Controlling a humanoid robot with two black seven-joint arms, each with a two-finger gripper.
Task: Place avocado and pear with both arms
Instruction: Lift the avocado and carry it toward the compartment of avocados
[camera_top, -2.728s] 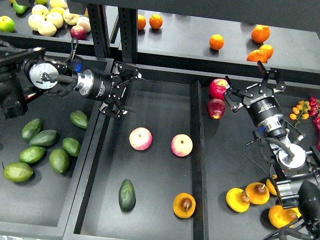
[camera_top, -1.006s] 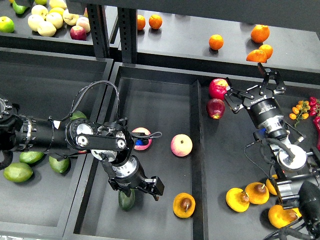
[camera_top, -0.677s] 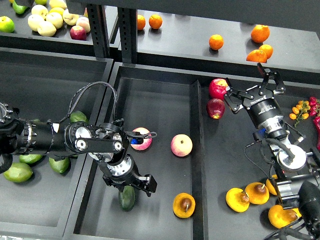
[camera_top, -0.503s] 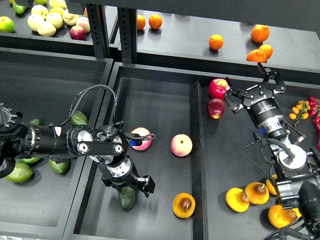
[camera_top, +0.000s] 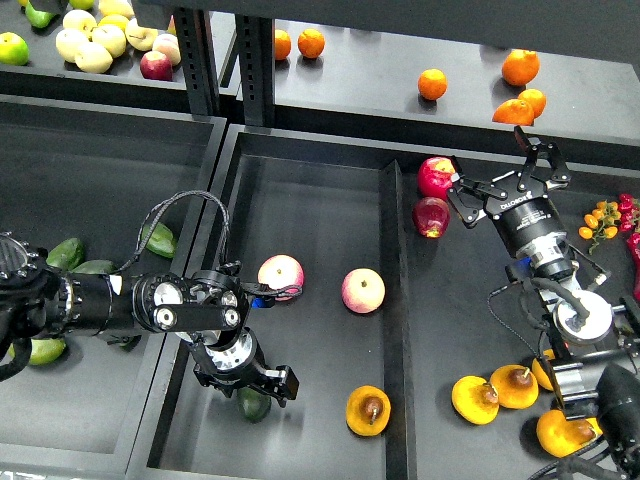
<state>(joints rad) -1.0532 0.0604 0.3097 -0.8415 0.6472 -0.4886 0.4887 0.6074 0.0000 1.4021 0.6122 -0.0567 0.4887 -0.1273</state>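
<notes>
The dark green avocado (camera_top: 256, 405) lies at the front left of the middle bin (camera_top: 320, 215), its upper part hidden under my left gripper. My left gripper (camera_top: 245, 385) points down right over it, fingers spread to either side of its top, open. The pear (camera_top: 368, 410), orange-yellow with a brown patch, lies at the front right of the same bin, about a hand's width right of the avocado. My right gripper (camera_top: 508, 183) is open and empty, up in the right bin beside two red apples (camera_top: 434, 196), far from the pear.
Two pink-yellow apples (camera_top: 281, 276) (camera_top: 363, 291) lie mid-bin behind my left gripper. Lighter green avocados (camera_top: 65, 252) fill the left bin under my left arm. More orange-yellow fruit (camera_top: 476, 400) lie front right. A divider wall (camera_top: 394, 300) separates middle and right bins. Oranges (camera_top: 432, 84) sit on the shelf.
My left arm swung from the bin's back left down to the avocado, then shifted slightly left and lower over it. The right arm has not moved.
</notes>
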